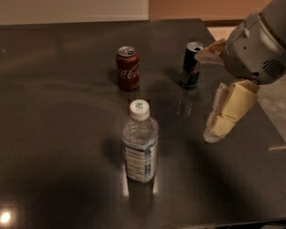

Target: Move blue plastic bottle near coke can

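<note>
The blue plastic bottle stands upright near the front middle of the dark table, with a white cap and a blue-and-white label. The coke can, red with white script, stands upright behind it, further back on the table. My gripper comes in from the right, hanging above the table to the right of the bottle and below the dark blue can. Its cream fingers are spread apart and hold nothing. It touches neither the bottle nor either can.
A taller dark blue-and-silver can stands to the right of the coke can, close to my gripper's upper finger. The dark table ends at the right edge, beside a lighter floor area.
</note>
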Controlling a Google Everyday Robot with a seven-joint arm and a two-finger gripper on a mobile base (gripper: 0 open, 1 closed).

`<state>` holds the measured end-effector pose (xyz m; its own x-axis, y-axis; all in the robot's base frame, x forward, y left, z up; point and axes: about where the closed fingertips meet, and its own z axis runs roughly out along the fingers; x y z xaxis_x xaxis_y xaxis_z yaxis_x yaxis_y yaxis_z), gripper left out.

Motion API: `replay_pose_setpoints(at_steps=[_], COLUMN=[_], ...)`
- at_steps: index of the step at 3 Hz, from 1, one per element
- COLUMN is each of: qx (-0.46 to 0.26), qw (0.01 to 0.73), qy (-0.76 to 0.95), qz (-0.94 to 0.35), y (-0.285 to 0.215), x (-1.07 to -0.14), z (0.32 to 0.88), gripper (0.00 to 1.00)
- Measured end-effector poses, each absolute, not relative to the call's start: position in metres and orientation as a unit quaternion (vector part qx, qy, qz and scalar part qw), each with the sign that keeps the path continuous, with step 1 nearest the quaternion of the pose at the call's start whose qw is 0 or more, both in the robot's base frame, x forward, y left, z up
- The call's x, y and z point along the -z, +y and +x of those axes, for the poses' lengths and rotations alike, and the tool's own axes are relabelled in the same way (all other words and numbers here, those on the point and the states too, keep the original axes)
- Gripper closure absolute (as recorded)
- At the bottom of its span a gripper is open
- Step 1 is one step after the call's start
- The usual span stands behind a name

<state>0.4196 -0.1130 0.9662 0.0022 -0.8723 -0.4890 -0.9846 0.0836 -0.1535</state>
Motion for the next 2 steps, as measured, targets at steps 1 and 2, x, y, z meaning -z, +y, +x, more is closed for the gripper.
replay_pose_setpoints(at_steps=[1,2], qx=[-0.165,-0.205], qw=[0.250,0.251], qy=[0.666,0.634], qz=[-0.684,-0.702], y=[-0.082,-0.053], x=[-0.955,-0.944], z=[0.410,0.397], gripper=[0.00,0.00])
